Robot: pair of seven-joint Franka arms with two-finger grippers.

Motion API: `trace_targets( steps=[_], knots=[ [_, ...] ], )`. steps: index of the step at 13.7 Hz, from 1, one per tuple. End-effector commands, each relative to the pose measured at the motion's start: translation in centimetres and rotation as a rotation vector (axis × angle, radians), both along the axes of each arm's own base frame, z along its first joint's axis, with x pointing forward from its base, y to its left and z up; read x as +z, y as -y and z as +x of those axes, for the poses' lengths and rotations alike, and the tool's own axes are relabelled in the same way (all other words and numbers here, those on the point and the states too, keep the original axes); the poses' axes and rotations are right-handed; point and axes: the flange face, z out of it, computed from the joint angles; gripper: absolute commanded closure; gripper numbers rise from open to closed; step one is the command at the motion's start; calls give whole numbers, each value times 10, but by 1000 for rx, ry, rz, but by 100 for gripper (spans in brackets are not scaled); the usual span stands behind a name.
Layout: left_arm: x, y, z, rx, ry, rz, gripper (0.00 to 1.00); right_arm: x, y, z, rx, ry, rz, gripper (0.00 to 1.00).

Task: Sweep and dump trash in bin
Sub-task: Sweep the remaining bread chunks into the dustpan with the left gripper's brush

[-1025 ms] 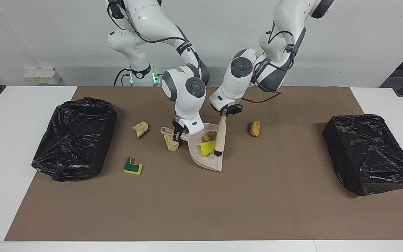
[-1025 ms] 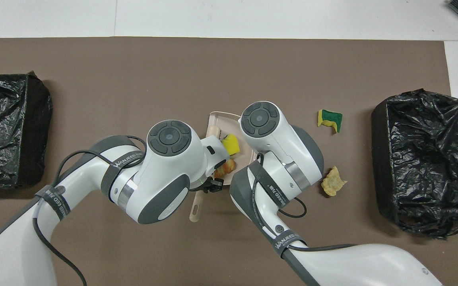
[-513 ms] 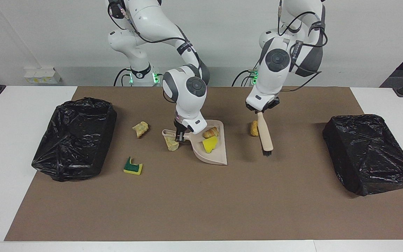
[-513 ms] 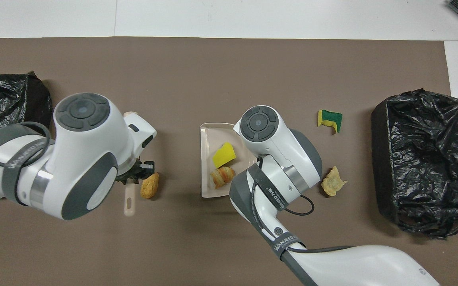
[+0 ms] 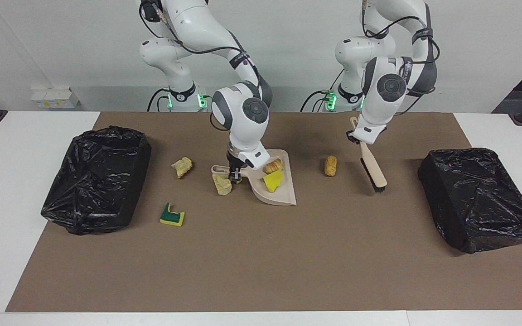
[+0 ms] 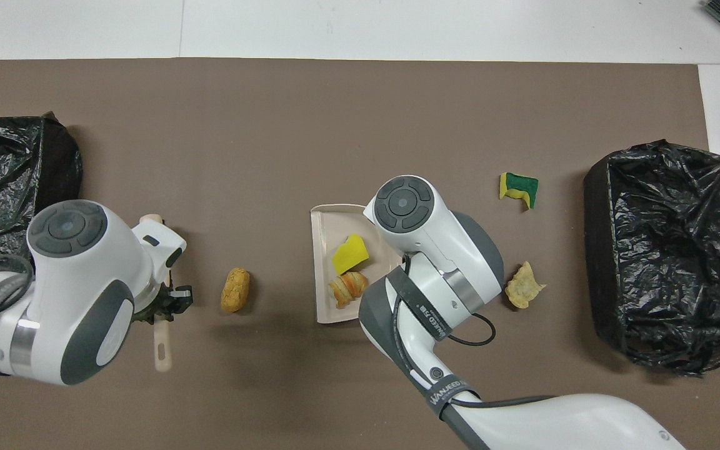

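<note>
My right gripper [image 5: 234, 174] is shut on the handle of the beige dustpan [image 5: 283, 197], which rests on the mat. A yellow sponge piece [image 5: 272, 180] and a brown lump [image 5: 273, 166] lie in the pan [image 6: 325, 225]. My left gripper [image 5: 360, 137] is shut on the beige brush [image 5: 373, 166], bristles down near the mat, beside an orange lump [image 5: 330, 165] of trash. Loose trash toward the right arm's end: a yellow lump [image 5: 221, 184] against the pan's handle, a tan scrap [image 5: 182, 166] and a green-backed sponge [image 5: 172, 217]. In the overhead view the arm hides my right gripper.
An open bin lined with a black bag [image 5: 98, 176] stands at the right arm's end of the brown mat. A second black-bagged box [image 5: 478, 197] stands at the left arm's end. White table surrounds the mat [image 5: 261, 262].
My left arm has swung the brush out of the dustpan, past the orange lump, toward the left arm's end. The dustpan has turned a little in my right gripper.
</note>
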Motion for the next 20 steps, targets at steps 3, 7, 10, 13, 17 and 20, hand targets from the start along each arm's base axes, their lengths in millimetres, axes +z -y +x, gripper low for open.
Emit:
trace_targets(
  steps=[3, 7, 10, 13, 17, 20],
  knots=[
    [-21, 37, -38, 16, 54, -60, 100, 2, 3, -7, 20, -2, 21, 100],
    [-29, 124, -48, 20, 149, -143, 100, 2, 3, -7, 20, -1, 22, 100],
    [-19, 154, -56, -6, 164, -150, 100, 2, 3, -7, 19, -2, 24, 100],
    [-17, 182, -58, -26, 179, -185, 100, 2, 3, -7, 18, -3, 25, 100],
    [-36, 213, -66, -41, 165, -271, 100, 2, -1, -8, -10, -10, 77, 100],
    [-8, 244, -34, -6, 179, -370, 100, -1, 1, -9, 0, -17, 74, 100]
  ],
)
